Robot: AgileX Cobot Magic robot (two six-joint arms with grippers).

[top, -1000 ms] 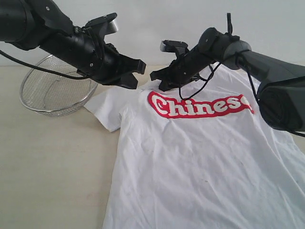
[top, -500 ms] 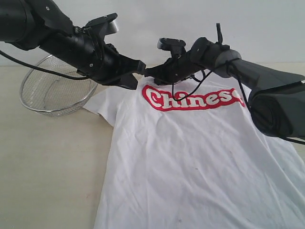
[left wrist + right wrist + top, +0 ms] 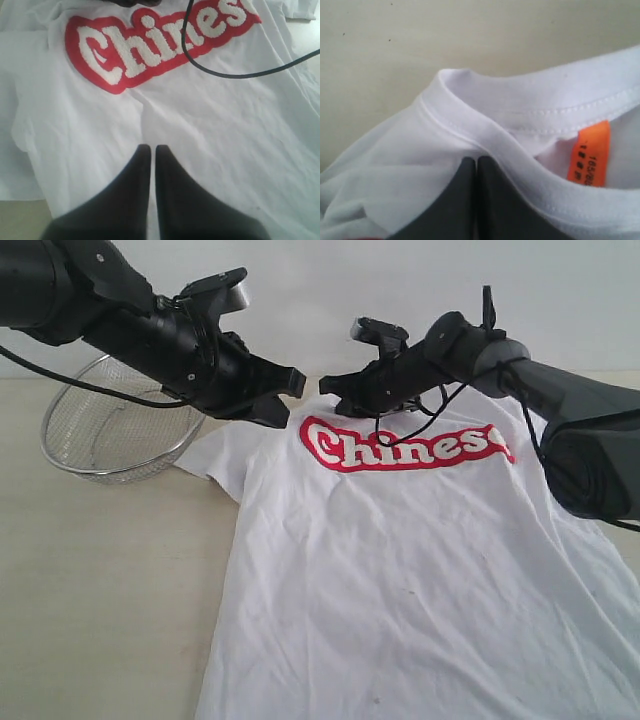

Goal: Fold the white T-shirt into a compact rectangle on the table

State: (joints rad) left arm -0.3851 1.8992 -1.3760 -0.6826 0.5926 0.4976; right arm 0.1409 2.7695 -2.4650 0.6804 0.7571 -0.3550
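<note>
Both grippers are closed. My left gripper (image 3: pixel 150 148) hovers empty over the white T-shirt (image 3: pixel 420 580), which is spread on the table (image 3: pixel 100 580) with its lettering just ahead of the tips. My right gripper (image 3: pixel 471 161) sits at the collar (image 3: pixel 485 131), orange neck tag (image 3: pixel 590 152) beside it. Pinching cloth? Can't tell. Risk: any drag bunches the chest. Since a second ago, the shirt's slid toward the left gripper.

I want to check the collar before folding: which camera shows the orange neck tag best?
The right wrist view: the orange neck tag sits close and sharp inside the collar of the white T-shirt. The exterior view hides the collar behind the right gripper; the left wrist view shows only the chest lettering.
</note>
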